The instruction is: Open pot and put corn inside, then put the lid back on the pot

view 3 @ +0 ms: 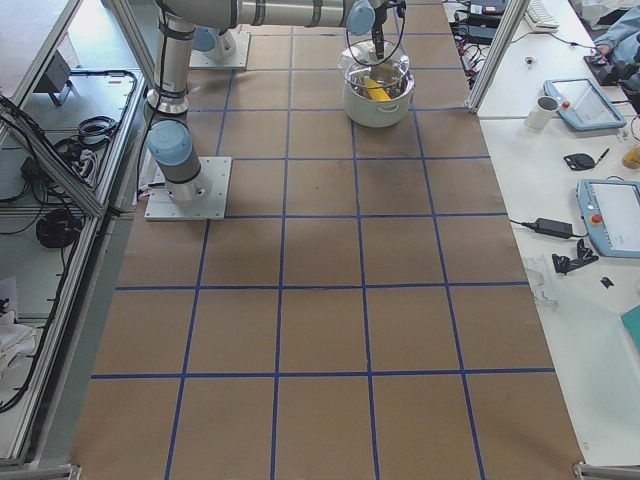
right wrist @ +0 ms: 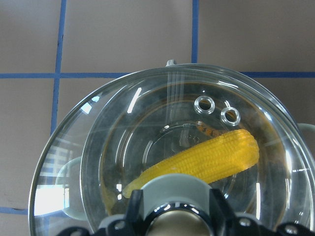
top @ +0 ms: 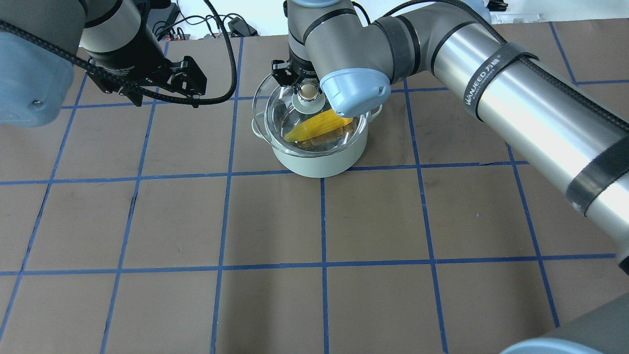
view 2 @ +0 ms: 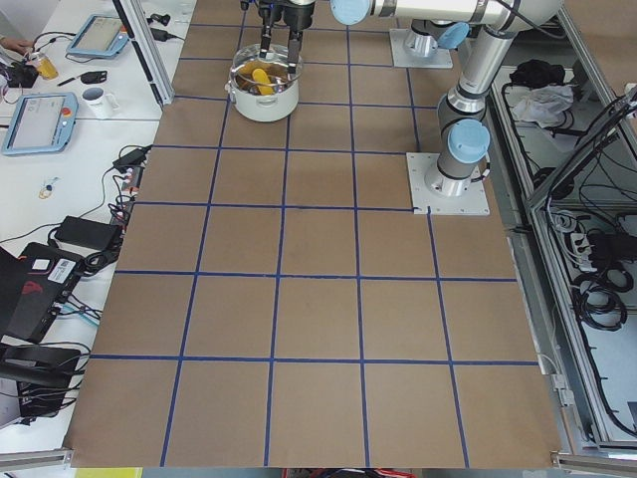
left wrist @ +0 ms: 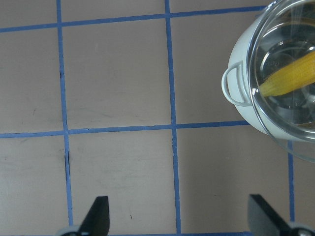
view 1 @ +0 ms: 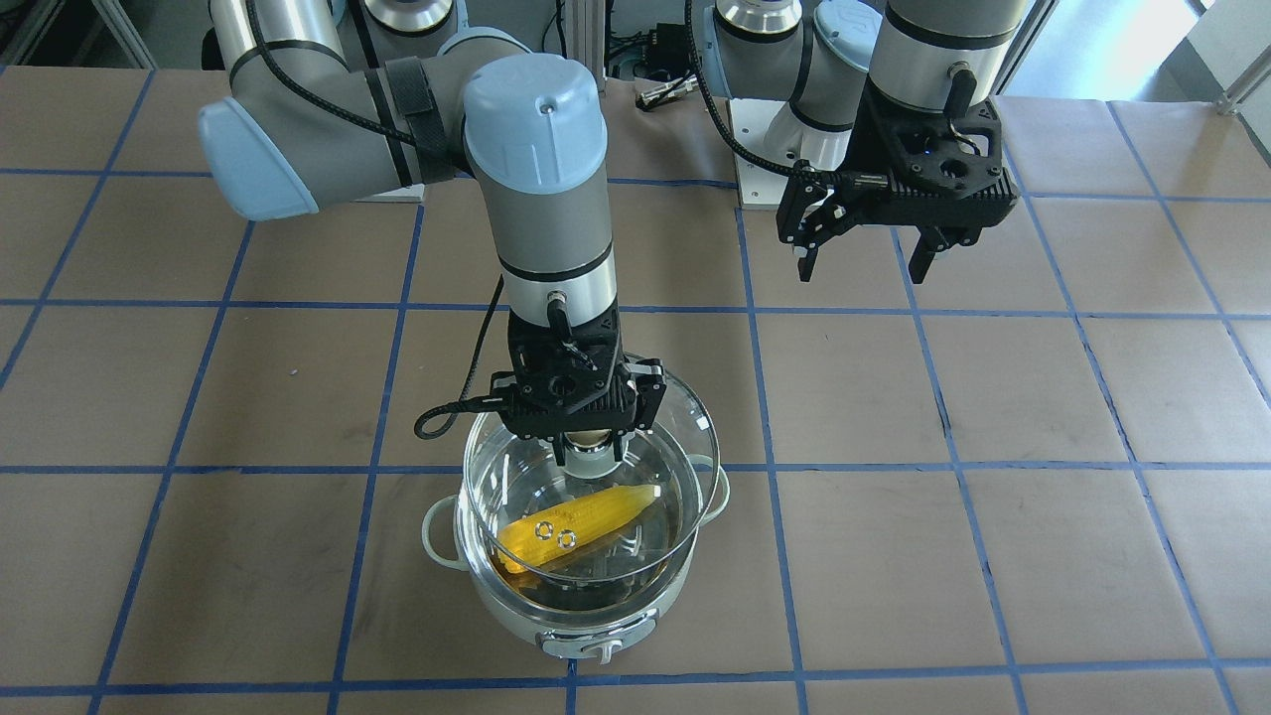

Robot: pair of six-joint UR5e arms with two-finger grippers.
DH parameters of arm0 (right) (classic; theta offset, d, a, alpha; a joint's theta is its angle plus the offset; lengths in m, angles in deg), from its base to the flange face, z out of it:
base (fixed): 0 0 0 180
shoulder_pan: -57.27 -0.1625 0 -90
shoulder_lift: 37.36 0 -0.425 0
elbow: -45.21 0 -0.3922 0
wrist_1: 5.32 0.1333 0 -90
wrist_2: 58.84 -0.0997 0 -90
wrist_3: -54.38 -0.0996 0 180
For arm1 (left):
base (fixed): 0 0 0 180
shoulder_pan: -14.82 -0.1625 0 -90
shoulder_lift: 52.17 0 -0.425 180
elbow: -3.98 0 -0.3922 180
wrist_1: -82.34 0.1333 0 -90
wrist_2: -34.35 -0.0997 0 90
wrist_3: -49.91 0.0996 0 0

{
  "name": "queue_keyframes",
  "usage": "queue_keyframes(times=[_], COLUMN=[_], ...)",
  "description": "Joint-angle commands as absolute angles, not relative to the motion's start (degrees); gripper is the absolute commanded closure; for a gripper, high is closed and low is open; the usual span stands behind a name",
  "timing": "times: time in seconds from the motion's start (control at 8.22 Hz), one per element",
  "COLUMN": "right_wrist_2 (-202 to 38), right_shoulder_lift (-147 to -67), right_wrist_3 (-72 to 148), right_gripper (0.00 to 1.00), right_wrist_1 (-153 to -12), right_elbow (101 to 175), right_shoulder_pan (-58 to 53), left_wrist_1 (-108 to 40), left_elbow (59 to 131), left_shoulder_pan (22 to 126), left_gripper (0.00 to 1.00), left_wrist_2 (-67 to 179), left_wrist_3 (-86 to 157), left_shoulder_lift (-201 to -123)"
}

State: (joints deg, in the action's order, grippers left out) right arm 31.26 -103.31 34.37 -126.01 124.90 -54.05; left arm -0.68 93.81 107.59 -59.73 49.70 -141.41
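Note:
The mint-green pot stands on the table, also in the overhead view. The yellow corn lies slanted inside it and shows through the glass in the right wrist view. My right gripper is shut on the beige knob of the clear lid. It holds the lid just above the pot's rim, shifted a little toward my base. My left gripper is open and empty, hovering over the table well off to the side; its view shows the pot at the upper right.
The table is brown paper with a grid of blue tape. The arm bases' mounting plates sit on my side. Operator desks with tablets and cables lie beyond the far table edge.

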Motion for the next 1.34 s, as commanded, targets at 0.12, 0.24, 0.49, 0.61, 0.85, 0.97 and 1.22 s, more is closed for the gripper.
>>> queue_keyframes(times=[0.12, 0.24, 0.49, 0.61, 0.85, 0.97, 1.22], right_wrist_2=[31.95, 32.74, 34.06, 34.33, 34.85, 34.77, 34.68], right_shoulder_lift=[-100.91, -100.64, -99.59, -99.41, -98.97, -98.97, -98.71], right_wrist_3=[36.10, 36.19, 36.28, 36.36, 36.63, 37.15, 37.15], right_gripper=[0.69, 0.69, 0.69, 0.69, 0.69, 0.69, 0.69], right_wrist_1=[-127.05, -127.05, -127.05, -126.96, -126.96, -126.96, -126.96], right_elbow=[124.31, 124.14, 123.70, 123.09, 122.99, 122.91, 122.91], right_shoulder_pan=[-54.17, -54.17, -54.17, -54.08, -54.00, -54.00, -53.91], left_wrist_1=[-1.33, -1.42, -1.51, -1.86, -2.90, -3.35, -4.06], left_elbow=[93.98, 94.24, 94.68, 94.77, 94.77, 94.77, 94.77], left_shoulder_pan=[107.63, 107.63, 107.72, 107.72, 107.54, 107.37, 107.11], left_gripper=[0.00, 0.00, 0.00, 0.00, 0.00, 0.00, 0.00], left_wrist_2=[-59.60, -59.78, -59.34, -56.56, -55.91, -56.17, -55.48], left_wrist_3=[48.85, 48.85, 48.85, 48.85, 48.94, 49.20, 49.20], left_shoulder_lift=[-141.73, -141.82, -141.73, -141.38, -141.03, -141.03, -141.11])
